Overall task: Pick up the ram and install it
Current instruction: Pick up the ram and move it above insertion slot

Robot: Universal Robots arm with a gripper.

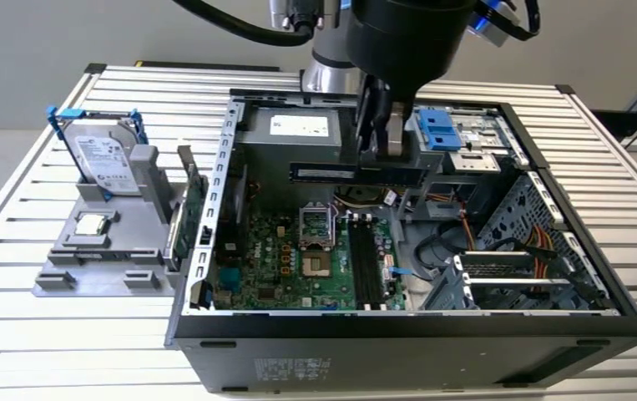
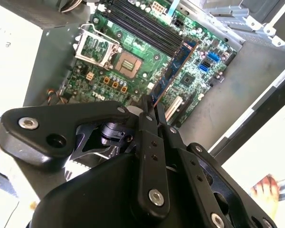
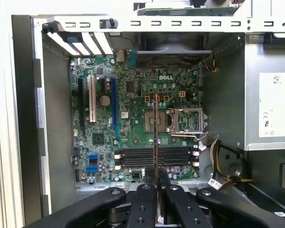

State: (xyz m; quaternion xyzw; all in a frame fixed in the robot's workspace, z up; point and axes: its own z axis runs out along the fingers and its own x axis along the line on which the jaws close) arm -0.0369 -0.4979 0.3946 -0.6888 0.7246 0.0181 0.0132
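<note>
Dark ram (image 1: 324, 173), pinched by the tool (image 1: 391, 159), hangs level, crosswise to the memory slots (image 1: 365, 259).

Ram (image 2: 173, 70) edge-on in the gripper (image 2: 151, 108), above the green motherboard (image 2: 147, 50).

Black pincer (image 3: 156, 175) with silver screws (image 2: 28, 123); thick black cable (image 1: 232, 27); glossy black arm (image 1: 407, 33), silver collar (image 1: 321, 77)
</note>
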